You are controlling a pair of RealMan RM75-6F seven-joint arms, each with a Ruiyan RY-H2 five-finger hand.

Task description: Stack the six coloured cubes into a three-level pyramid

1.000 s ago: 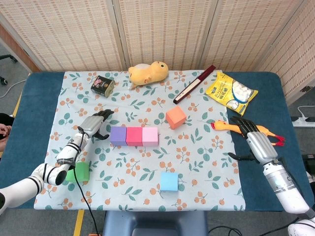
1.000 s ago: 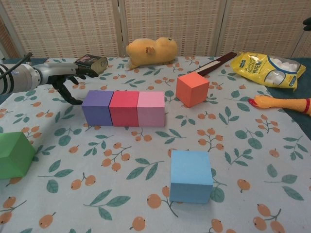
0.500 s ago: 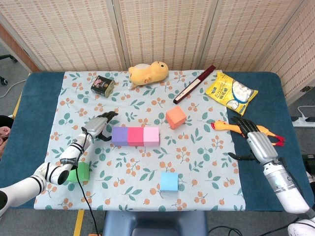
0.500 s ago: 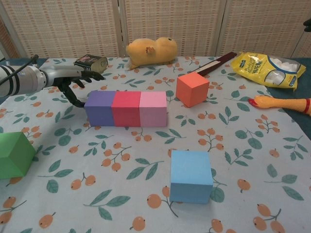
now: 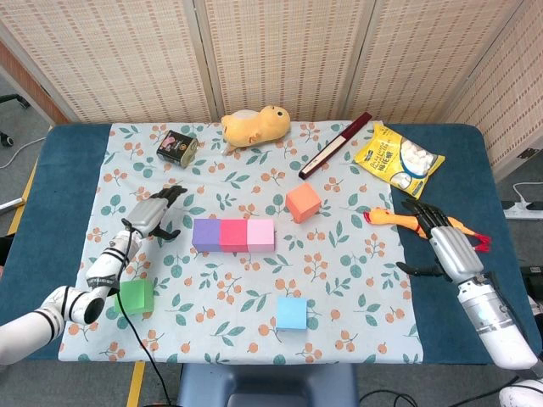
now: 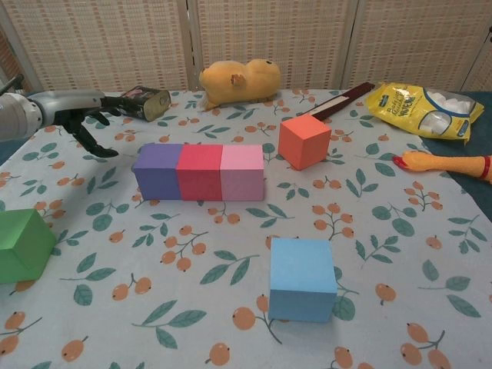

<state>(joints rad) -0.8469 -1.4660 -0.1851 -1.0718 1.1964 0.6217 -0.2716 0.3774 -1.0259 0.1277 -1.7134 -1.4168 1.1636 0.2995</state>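
Observation:
A purple cube (image 5: 204, 235) (image 6: 157, 171), a red cube (image 5: 232, 235) (image 6: 199, 171) and a pink cube (image 5: 260, 234) (image 6: 242, 172) stand touching in a row mid-table. An orange cube (image 5: 303, 203) (image 6: 304, 141) sits behind them to the right. Near the front edge is a blue cube (image 5: 292, 313) (image 6: 303, 278), and a green cube (image 5: 135, 297) (image 6: 21, 244) lies front left. My left hand (image 5: 151, 215) (image 6: 77, 111) hovers left of the purple cube, apart from it, fingers spread and empty. My right hand (image 5: 443, 242) hovers open over the right edge of the cloth.
At the back lie a small tin (image 5: 177, 146) (image 6: 147, 101), a yellow plush toy (image 5: 254, 125) (image 6: 239, 78), a dark red stick (image 5: 335, 145) and a yellow snack bag (image 5: 399, 158) (image 6: 424, 102). A rubber chicken (image 5: 396, 219) (image 6: 442, 163) lies beside my right hand.
My left hand pushed the cube row slightly right, then drew back to the left, away from the purple cube. The right hand has barely moved.

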